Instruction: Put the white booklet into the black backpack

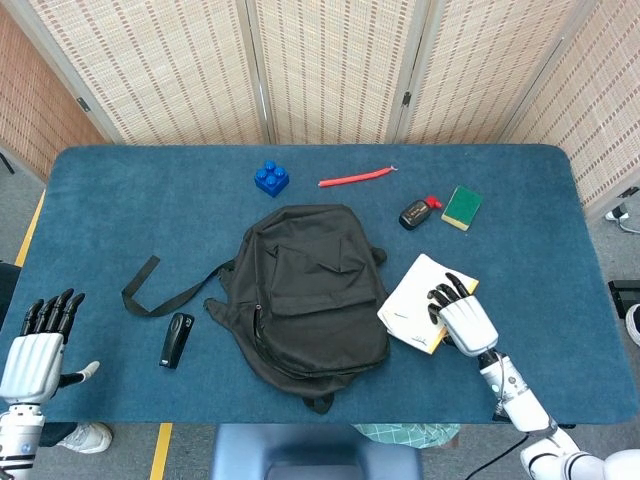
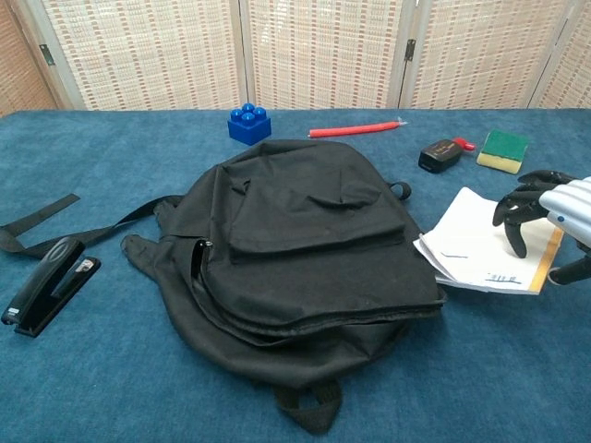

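Fingers (image 2: 513, 221) of the right hand (image 1: 466, 322) were curled down, their dark tips pressing on the near right part of the white booklet (image 1: 422, 302), but they did not yet close around it; whether the thumb was under the edge I could not tell. That booklet lay flat on the blue desk (image 1: 120, 200), just right of the black backpack (image 1: 305, 292), its left corner touching or almost touching the bag. Far off at the near left corner, the left hand (image 1: 32, 350) held nothing, its fingers straight and slightly apart.

In my judgement the step in hand was the grasp of the booklet. The backpack lay flat and seemed unzipped, its opening showing along its left and near sides. So the next move probably called for a firm pinch on the booklet edge and a lift.
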Action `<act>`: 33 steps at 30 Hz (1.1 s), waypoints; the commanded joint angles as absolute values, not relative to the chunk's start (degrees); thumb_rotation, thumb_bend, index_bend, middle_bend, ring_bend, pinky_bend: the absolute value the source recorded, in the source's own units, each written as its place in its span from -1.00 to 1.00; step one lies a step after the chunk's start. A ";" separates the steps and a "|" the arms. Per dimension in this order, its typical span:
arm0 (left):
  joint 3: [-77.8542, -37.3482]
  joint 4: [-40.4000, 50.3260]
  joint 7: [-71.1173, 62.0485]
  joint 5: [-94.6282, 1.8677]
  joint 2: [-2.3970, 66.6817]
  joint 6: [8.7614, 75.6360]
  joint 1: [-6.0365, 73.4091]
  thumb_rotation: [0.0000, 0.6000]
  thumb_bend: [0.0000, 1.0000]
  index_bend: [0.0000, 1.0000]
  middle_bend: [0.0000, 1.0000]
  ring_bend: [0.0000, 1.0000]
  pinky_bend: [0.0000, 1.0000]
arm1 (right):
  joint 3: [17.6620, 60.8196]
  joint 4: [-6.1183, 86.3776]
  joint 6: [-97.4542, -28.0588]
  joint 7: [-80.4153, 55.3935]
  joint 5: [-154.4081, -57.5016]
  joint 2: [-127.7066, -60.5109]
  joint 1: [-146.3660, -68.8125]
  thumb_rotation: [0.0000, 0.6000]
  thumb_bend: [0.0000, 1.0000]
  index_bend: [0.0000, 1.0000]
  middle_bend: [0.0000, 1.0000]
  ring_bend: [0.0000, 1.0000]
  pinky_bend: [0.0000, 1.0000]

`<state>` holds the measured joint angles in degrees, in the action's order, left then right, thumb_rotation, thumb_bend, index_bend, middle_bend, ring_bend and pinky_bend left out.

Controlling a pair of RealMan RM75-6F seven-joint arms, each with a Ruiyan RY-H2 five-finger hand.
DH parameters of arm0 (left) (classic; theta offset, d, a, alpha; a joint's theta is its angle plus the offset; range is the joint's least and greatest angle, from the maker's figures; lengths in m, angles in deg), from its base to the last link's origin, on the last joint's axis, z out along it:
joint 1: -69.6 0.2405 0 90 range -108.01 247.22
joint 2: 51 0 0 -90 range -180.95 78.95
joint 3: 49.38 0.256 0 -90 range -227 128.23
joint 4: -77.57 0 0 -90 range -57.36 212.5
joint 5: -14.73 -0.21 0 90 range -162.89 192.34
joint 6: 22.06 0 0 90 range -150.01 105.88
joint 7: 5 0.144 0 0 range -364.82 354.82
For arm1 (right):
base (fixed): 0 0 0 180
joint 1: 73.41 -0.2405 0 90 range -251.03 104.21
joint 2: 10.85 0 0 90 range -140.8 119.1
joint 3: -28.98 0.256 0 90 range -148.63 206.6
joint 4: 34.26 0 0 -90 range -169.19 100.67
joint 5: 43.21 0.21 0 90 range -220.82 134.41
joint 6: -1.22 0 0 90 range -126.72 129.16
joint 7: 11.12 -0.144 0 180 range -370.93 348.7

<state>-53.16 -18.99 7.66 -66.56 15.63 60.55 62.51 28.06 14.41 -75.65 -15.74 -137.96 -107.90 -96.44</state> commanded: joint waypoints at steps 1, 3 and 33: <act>-53.47 -18.74 7.26 -67.15 15.55 59.79 61.65 1.00 -0.73 -0.94 -0.85 -0.81 -1.00 | 28.62 13.94 -77.18 -15.19 -138.10 -107.56 -96.44 1.00 -0.22 0.41 -0.21 -0.45 -0.75; -53.68 -18.64 6.83 -67.58 15.41 59.19 60.98 1.00 -0.73 -0.94 -0.85 -0.81 -1.00 | 29.08 13.63 -78.83 -14.61 -138.36 -107.20 -96.40 1.00 -0.22 0.43 -0.20 -0.44 -0.75; -55.77 -20.81 0.54 -76.78 18.42 26.19 31.92 1.00 -0.71 -0.79 -0.85 -0.80 -1.00 | 36.46 28.66 -97.27 -2.75 -140.37 -91.77 -94.98 1.00 -0.22 0.52 -0.14 -0.39 -0.73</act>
<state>-55.62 -21.27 0.16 -76.75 16.55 28.36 34.01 36.49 28.49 -97.30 -2.92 -140.35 -91.91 -95.11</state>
